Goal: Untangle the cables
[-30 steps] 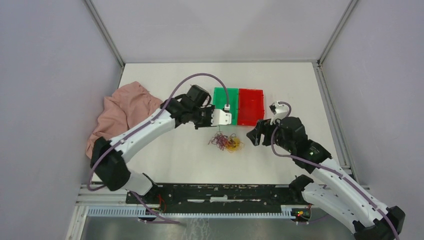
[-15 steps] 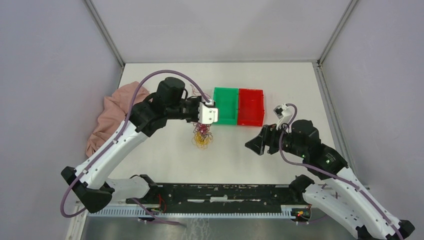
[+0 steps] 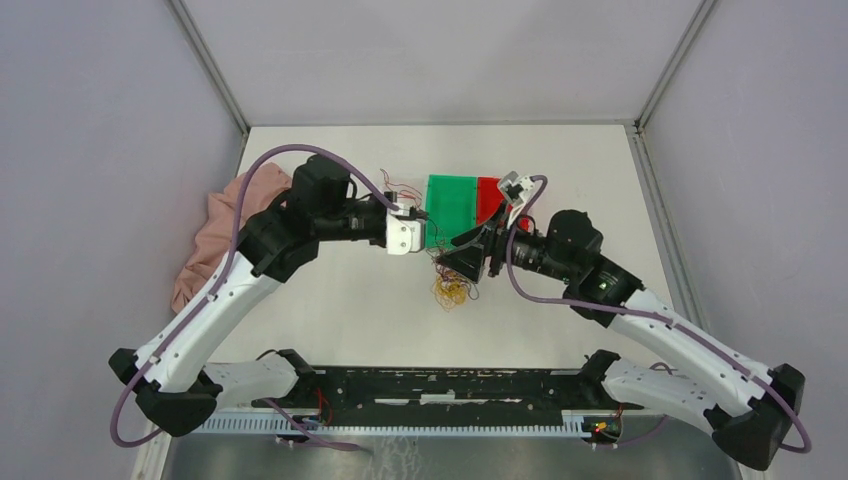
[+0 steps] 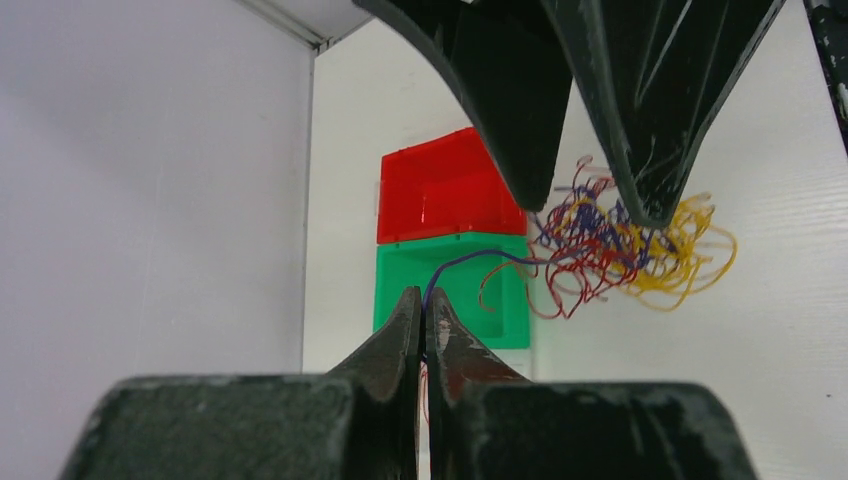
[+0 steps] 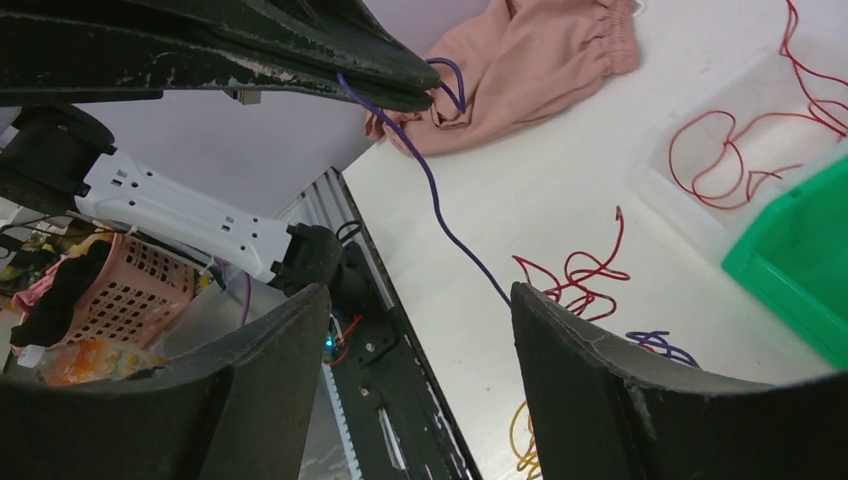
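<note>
A green bin (image 3: 452, 205) and a red bin (image 3: 488, 192) touch on the white table (image 3: 560, 160) toward 12 o'clock, red at green's 3 o'clock. A crumpled pink cloth (image 3: 215, 235) lies at the table's 9 o'clock edge.

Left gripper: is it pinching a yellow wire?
No, the left gripper is shut on a thin purple wire that runs off toward the tangled clump of coloured cables.

1. Bright, even overhead light; white table (image 3: 340, 320) shows no glare.
2. Faint soft shadows under arms (image 3: 240, 290) on table.
3. Overhead view sharp; wrist views: foreground dark and soft, cables (image 4: 610, 240) on table crisp.
</note>
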